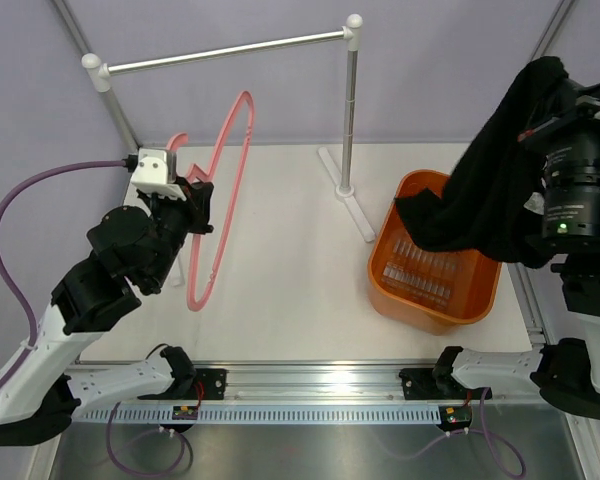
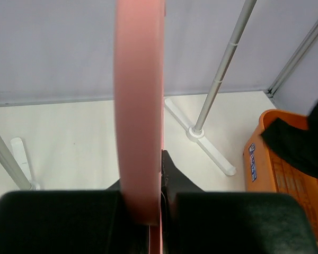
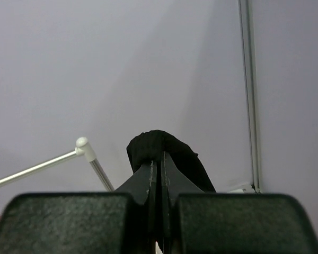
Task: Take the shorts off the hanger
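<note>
The pink hanger (image 1: 223, 190) is bare and held upright above the table by my left gripper (image 1: 195, 200), which is shut on its frame; in the left wrist view the pink bar (image 2: 139, 106) runs up between the jaws. The black shorts (image 1: 500, 170) hang limp from my right gripper (image 1: 552, 75), which is raised high at the far right and shut on a bunch of the fabric (image 3: 159, 145). The lower end of the shorts hangs in the air above the orange basket (image 1: 430, 295). The shorts are apart from the hanger.
A grey metal rail (image 1: 225, 52) on two posts stands at the back, its right post and foot (image 1: 347, 190) beside the basket. The orange basket also shows at the right of the left wrist view (image 2: 275, 169). Frame struts rise at both back corners.
</note>
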You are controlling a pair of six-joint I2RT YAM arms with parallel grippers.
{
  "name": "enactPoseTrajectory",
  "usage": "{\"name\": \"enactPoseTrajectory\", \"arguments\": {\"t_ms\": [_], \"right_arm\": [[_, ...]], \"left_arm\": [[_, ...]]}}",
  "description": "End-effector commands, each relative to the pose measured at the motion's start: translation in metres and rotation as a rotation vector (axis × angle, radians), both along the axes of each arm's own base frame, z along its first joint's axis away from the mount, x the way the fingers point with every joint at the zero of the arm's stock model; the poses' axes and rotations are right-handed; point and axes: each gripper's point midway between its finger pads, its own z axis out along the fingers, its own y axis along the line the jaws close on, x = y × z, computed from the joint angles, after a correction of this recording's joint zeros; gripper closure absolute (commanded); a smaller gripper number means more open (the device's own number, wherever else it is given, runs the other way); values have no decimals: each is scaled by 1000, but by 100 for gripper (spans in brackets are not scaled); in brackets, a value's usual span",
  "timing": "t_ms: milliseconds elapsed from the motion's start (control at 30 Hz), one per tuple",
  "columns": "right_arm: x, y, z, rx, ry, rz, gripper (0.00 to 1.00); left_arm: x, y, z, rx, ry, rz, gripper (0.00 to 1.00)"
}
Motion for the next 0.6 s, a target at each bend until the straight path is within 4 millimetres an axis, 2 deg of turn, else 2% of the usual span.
{"name": "enactPoseTrajectory", "arguments": {"t_ms": [0, 167, 267, 300, 400, 433, 500, 533, 567], "right_arm": [[19, 21, -16, -51, 45, -27, 100], [40, 44, -51, -94, 124, -13, 100], [52, 48, -70, -97, 175, -4, 100], [57, 41, -76, -94, 191, -28, 100], [67, 37, -102, -67, 249, -13, 100], [76, 30, -119, -41, 282, -40, 100], [78, 21, -148, -27, 349, -43, 100], [88, 11, -180, 5, 413, -81, 100], [90, 12, -201, 12, 462, -55, 100]], "left_arm": [[1, 0, -1, -17, 0, 8, 100], [3, -5, -6, -6, 7, 2, 100], [4, -8, -8, 3, 16, -4, 100], [4, -9, -8, 5, 17, -6, 100], [6, -11, -9, 17, 25, -6, 100], [7, -11, -11, 32, 35, -1, 100], [11, -13, -11, 50, 48, 10, 100], [13, -11, -15, 64, 65, 19, 100], [15, -12, -15, 69, 70, 23, 100]]}}
